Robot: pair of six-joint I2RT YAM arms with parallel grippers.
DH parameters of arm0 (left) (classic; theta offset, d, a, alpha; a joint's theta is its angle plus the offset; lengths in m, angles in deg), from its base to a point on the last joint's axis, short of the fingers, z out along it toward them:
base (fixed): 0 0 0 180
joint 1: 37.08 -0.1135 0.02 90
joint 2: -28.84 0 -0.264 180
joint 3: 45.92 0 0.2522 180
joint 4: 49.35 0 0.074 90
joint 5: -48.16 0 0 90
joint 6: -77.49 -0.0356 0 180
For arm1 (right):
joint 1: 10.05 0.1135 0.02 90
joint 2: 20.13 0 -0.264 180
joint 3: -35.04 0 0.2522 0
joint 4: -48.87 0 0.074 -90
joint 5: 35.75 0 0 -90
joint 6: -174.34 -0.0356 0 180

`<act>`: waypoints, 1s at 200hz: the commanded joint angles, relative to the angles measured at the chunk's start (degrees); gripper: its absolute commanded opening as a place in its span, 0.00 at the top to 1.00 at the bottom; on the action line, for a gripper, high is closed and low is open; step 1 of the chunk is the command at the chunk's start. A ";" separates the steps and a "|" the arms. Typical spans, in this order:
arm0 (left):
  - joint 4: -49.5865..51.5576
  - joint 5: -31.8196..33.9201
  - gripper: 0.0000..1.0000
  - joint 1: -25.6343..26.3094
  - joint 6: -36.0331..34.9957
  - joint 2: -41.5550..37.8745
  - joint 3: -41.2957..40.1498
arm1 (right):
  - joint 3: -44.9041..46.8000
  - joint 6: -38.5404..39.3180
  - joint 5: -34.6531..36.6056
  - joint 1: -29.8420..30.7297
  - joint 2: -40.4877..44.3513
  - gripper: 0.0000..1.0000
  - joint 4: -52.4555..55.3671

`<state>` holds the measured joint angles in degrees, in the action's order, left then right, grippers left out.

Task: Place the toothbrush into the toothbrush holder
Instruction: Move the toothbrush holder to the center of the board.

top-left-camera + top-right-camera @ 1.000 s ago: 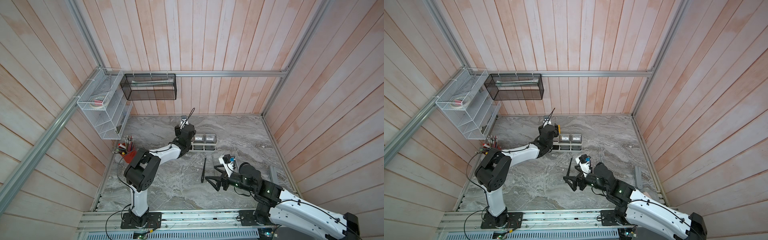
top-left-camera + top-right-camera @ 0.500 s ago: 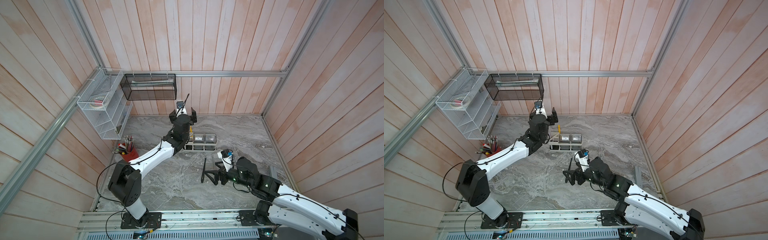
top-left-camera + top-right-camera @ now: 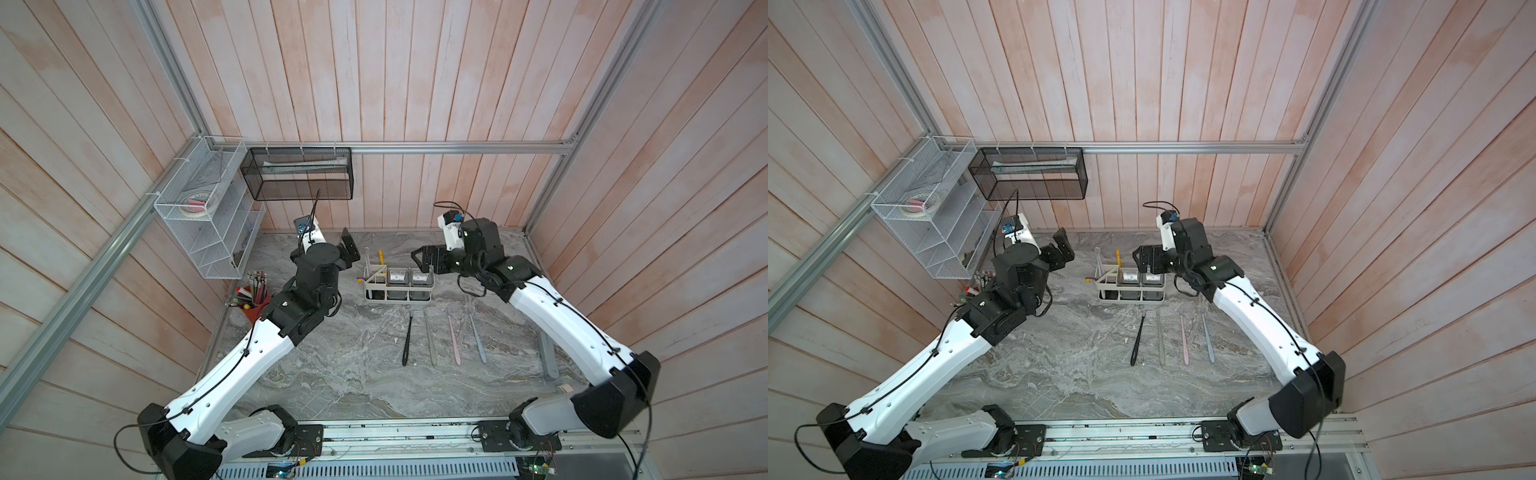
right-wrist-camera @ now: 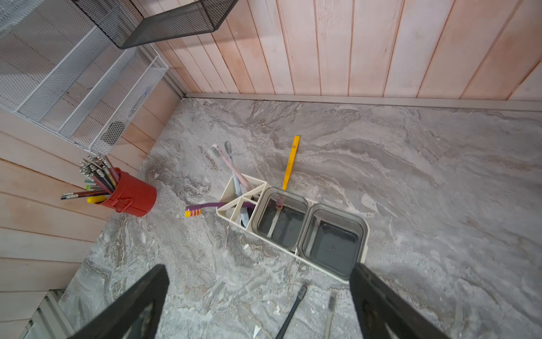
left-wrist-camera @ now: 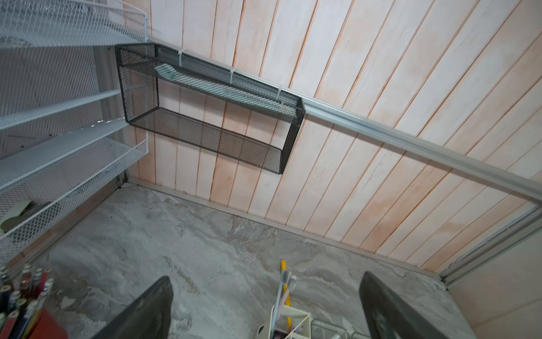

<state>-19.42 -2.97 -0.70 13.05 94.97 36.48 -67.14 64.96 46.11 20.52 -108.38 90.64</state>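
Marble tabletop (image 3: 353, 374), both top views: left gripper (image 3: 348, 249) has lifted off toothbrush holder (image 3: 371, 291), jaws spread, empty; yellow toothbrush (image 3: 380, 257) stands in its divided end, so placement looks done.
Left wrist: fingers (image 5: 140, 317) wide apart; brush's long axis near upright.
Right wrist: right gripper (image 4: 258, 266) open, empty; brush's free end leans toward back wall (image 4: 322, 44).

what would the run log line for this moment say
left gripper: open, empty | right gripper: open, empty | toothbrush holder: several brushes in divided slot | table: four toothbrushes lying loose
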 commanded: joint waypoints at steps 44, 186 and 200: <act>14.98 -2.07 0.00 -0.51 6.64 -7.30 -6.88 | -40.23 6.09 0.32 -2.20 -34.83 0.08 21.00; 16.35 -5.89 0.00 -1.90 8.45 -12.61 -15.85 | -24.17 10.87 15.03 1.74 -28.33 0.13 22.35; 16.49 -6.23 0.00 -1.93 8.62 -12.27 -15.67 | -20.79 10.59 14.32 1.70 -26.11 0.13 20.44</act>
<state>-2.77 -7.82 -2.25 21.18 83.15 21.57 -93.31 74.97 59.18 22.90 -138.49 115.21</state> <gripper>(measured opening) 0.998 0.871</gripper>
